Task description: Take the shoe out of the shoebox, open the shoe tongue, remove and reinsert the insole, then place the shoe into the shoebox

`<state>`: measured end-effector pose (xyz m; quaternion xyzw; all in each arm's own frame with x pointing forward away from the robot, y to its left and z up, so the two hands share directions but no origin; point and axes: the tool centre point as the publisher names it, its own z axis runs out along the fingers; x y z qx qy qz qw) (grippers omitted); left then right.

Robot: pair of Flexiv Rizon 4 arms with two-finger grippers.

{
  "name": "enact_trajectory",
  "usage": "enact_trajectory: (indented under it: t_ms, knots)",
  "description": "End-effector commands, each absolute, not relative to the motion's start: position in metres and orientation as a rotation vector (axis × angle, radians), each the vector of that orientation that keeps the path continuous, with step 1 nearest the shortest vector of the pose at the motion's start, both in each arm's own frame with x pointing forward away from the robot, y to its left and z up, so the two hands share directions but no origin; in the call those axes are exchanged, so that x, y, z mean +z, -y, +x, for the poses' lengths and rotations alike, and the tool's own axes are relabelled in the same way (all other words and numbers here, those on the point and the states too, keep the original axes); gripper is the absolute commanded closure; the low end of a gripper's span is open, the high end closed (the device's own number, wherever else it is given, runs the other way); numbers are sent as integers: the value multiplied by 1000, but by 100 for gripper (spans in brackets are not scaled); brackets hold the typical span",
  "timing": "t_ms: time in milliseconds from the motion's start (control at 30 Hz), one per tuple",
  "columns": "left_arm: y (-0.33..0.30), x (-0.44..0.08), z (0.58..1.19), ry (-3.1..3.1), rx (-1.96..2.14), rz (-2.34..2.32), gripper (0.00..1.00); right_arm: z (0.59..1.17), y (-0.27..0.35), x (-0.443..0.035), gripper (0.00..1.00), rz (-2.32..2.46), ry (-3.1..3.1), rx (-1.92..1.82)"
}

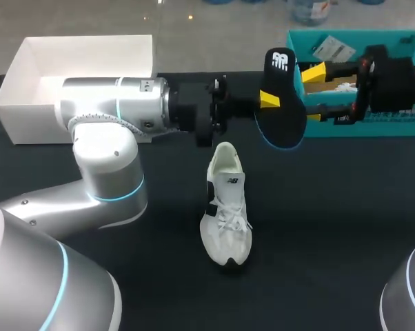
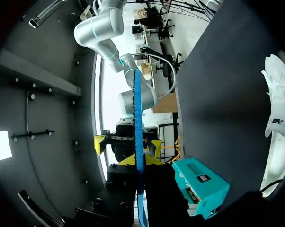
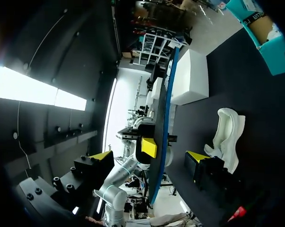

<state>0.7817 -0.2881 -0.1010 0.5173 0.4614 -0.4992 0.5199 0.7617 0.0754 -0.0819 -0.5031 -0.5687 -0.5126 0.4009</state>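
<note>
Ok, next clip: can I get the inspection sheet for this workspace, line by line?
Surface: black table, no spills seen.
Job's things: white sneaker sits on its sole mid-table, laced. The insole, black with a blue edge, is held up in the air beyond the sneaker. The teal shoebox stands open at the far right with paper inside.
Clutter: an open white box at the far left, nothing visible inside.
Grippers: left gripper is shut on the insole. Right gripper is open, its fingers apart beside the insole, no contact seen.
Cables: nothing seen on the table.
Surroundings: no person reaches over the table.
</note>
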Motion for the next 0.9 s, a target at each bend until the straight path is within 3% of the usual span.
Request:
enact_trajectory:
  t_ms: [33,133,333,733,900]
  knots:
    - [297,-102,785,-1100,-1197,1239,100,764,-85,-89,0,-1274,1418,-1291]
    - [299,-103,786,-1099,-1196,1231,100,764,-88,-91,17,-1270,1413,-1285]
    - [302,-103,785,-1096,-1197,1225,100,764,-90,-94,40,-1267,1404,-1281]
    - [304,-99,781,-1079,-1207,1223,100,763,-93,-97,58,-1265,1398,-1270]
    - [302,-98,780,-1078,-1205,1224,100,762,-92,-98,60,-1267,1395,-1269]
